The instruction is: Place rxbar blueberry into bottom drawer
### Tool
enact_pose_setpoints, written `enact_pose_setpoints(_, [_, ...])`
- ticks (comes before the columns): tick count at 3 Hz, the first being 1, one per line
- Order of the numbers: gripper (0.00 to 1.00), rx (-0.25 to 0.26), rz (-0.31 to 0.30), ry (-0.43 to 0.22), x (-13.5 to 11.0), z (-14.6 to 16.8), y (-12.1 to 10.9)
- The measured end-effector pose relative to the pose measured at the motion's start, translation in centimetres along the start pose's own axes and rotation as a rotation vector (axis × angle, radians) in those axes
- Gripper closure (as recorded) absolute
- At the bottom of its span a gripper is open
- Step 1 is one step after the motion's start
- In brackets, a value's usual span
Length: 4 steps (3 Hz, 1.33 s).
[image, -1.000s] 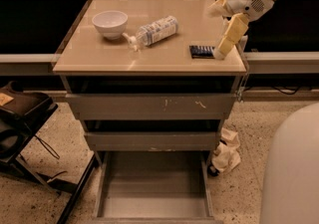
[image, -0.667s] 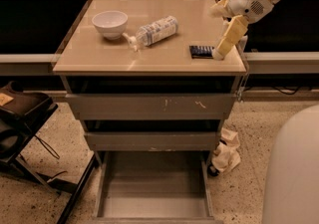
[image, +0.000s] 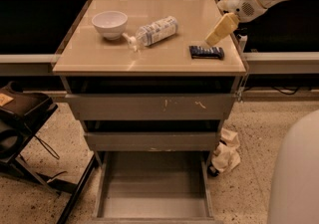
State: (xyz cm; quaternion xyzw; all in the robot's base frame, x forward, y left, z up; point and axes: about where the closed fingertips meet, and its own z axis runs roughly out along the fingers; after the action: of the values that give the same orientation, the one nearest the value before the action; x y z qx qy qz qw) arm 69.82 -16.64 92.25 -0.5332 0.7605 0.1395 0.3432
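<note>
One rxbar blueberry (image: 206, 52), one bottle (image: 154, 31), one bowl (image: 109, 23) on the surface (image: 164, 61). Claw (image: 219, 31), upper right, just above the bar; spread fully open.

cream-yellow jaws hang just above the navy bar (image: 206, 52) with pale print. tan desk (image: 99, 58), white bowl (image: 109, 23), clear bottle (image: 152, 31) with white-blue label, grey bottom drawer (image: 154, 185), speckled floor (image: 254, 133).
</note>
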Motion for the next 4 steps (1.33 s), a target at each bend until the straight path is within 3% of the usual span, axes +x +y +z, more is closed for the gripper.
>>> enact_pose_setpoints(1, [0.0, 0.052, 0.003, -0.03, -0.8, 0.3, -1.4])
enact_pose_setpoints(2, [0.0, 0.043, 0.007, -0.083, -0.4, 0.6, -1.9])
enact_pose_setpoints(4, [0.0, 0.085, 0.119, -0.283, 3.2, -0.4, -7.1])
